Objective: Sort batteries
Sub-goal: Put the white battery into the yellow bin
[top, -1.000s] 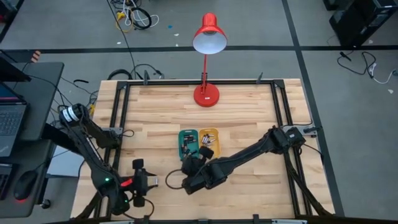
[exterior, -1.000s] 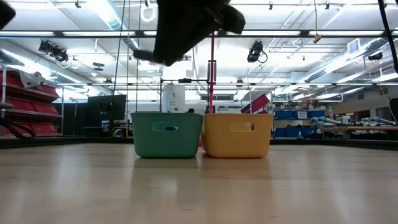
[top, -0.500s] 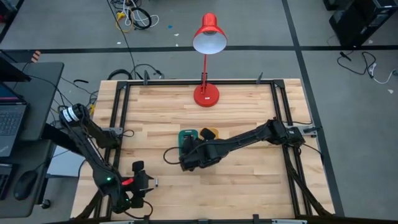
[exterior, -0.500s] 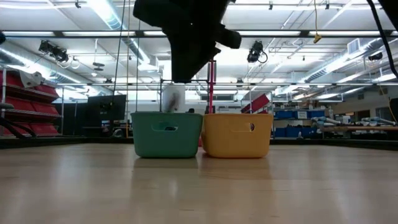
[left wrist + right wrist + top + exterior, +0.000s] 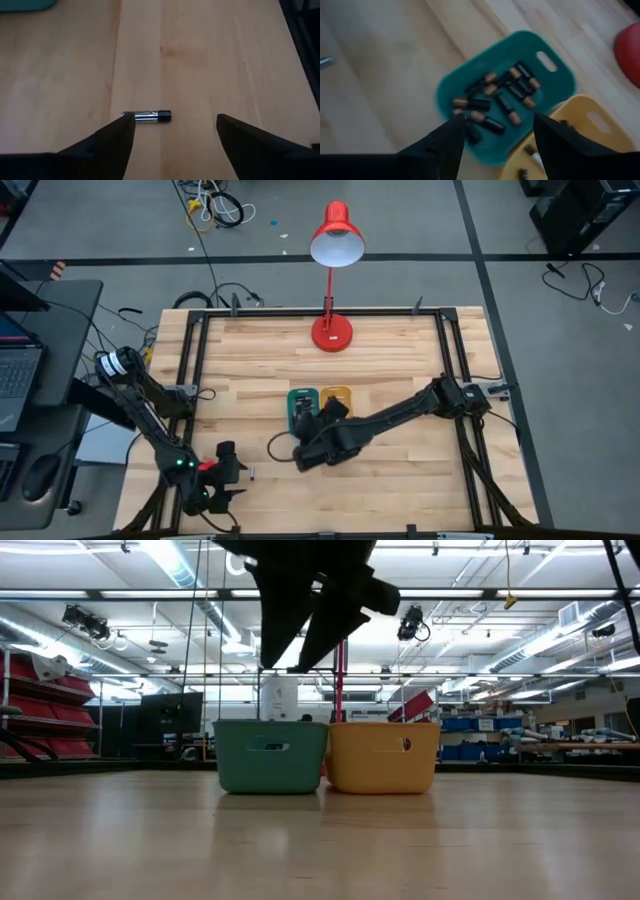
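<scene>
One battery (image 5: 147,117) lies flat on the bare wood near the table's near left corner, also seen as a small pale battery (image 5: 251,473) from above. My left gripper (image 5: 175,120) hangs open over it; the battery lies between the fingers, close beside one fingertip (image 5: 125,122). A green tray (image 5: 500,95) holds several batteries (image 5: 495,102), and beside it stands a yellow tray (image 5: 580,130) with a few more. My right gripper (image 5: 500,125) is open above the green tray's near side, empty, and shows high over the green tray (image 5: 270,755) in the low view.
A red desk lamp (image 5: 332,332) stands at the table's far middle. The two trays (image 5: 300,400) sit side by side mid-table. A black frame (image 5: 190,370) runs along the table's left and right sides. Bare wood lies around the lone battery.
My right gripper has moved from the near side toward the green tray, come over it pointing down, and opened there. My left gripper has sunk toward the lone battery and tipped further downward. The battery itself has stayed where it was.
</scene>
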Robot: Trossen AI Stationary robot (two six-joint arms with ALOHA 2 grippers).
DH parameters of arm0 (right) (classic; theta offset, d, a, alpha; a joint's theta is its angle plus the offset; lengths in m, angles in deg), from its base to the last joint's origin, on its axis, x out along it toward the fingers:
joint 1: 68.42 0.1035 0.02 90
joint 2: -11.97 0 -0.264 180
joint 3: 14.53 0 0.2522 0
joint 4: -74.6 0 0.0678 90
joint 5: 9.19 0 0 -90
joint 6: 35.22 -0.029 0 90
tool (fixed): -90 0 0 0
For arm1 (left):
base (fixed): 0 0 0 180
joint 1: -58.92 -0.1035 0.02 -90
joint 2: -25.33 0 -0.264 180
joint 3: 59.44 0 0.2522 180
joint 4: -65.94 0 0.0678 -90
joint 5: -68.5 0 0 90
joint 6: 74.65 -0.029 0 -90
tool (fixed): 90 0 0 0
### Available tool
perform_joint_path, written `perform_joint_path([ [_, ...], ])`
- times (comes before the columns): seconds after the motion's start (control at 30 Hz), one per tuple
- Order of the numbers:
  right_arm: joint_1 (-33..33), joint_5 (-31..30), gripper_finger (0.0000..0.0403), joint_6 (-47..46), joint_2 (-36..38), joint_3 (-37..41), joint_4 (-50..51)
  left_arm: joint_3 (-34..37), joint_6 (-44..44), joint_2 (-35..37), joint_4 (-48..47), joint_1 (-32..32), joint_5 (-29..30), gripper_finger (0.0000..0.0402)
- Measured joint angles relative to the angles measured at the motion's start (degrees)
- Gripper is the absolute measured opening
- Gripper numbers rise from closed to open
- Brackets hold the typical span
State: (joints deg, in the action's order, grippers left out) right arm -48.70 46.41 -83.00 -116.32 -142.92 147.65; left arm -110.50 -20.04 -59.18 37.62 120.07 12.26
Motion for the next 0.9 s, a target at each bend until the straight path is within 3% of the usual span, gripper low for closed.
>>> perform_joint_path([
  [0.3,2.5,-0.7,0.0213,-0.6,0.0,0.0,-1.4,4.6,1.4,0.0,1.8,-0.1,3.3,0.03],
  [0.43,2.9,-0.6,0.0213,-0.7,0.0,0.0,-1.4,7.1,3.0,0.0,8.5,-0.7,3.9,0.0301],
  [0.57,2.8,-0.6,0.0213,-0.7,0.0,0.0,-1.4,9.5,1.1,0.0,13.6,-1.1,3.9,0.0301],
  [0.9,2.8,-0.5,0.0211,-1.6,0.0,0.0,-1.4,9.6,-3.3,-3.2,15.8,-1.2,4.2,0.0301],
])
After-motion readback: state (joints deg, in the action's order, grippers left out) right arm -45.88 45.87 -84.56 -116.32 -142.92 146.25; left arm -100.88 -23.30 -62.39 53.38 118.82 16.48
